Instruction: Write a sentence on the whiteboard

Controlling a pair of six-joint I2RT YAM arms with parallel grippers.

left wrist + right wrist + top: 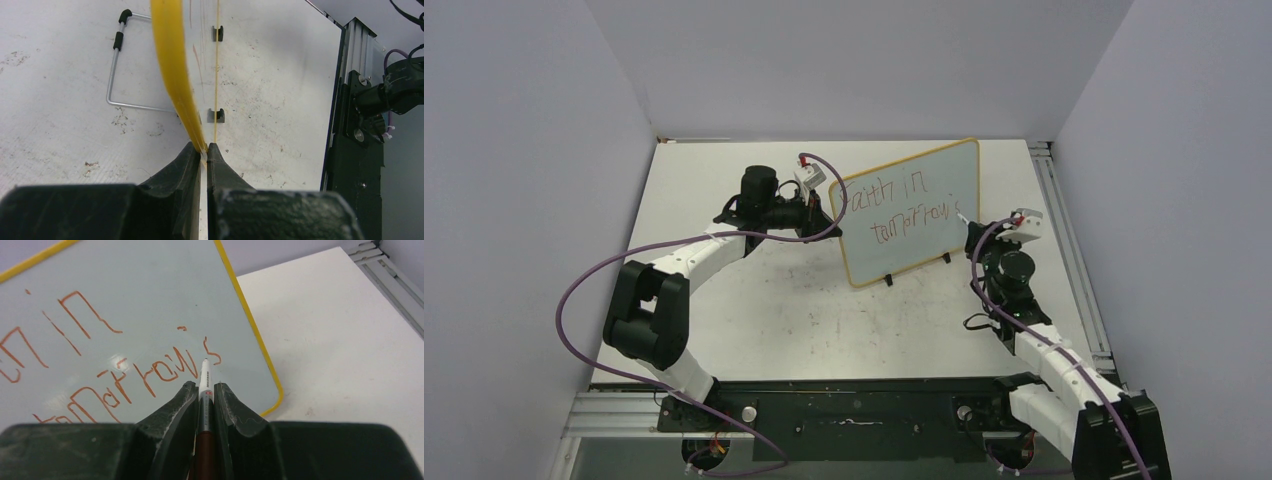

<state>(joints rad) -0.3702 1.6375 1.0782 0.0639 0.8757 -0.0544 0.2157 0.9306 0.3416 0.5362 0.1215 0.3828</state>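
Right wrist: R gripper [202, 386] clamps marker [204, 445], sentence [120, 362] cut off left; L gripper [206, 147] pinches whiteboard [172, 65] frame.

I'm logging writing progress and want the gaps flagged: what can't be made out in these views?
Right wrist: the first letters of the sentence are cut off by the left picture edge.
Left wrist: the whiteboard is seen edge-on, so its writing is unreadable.
Right wrist, top external: whether the marker tip touches the board is too fine to tell.
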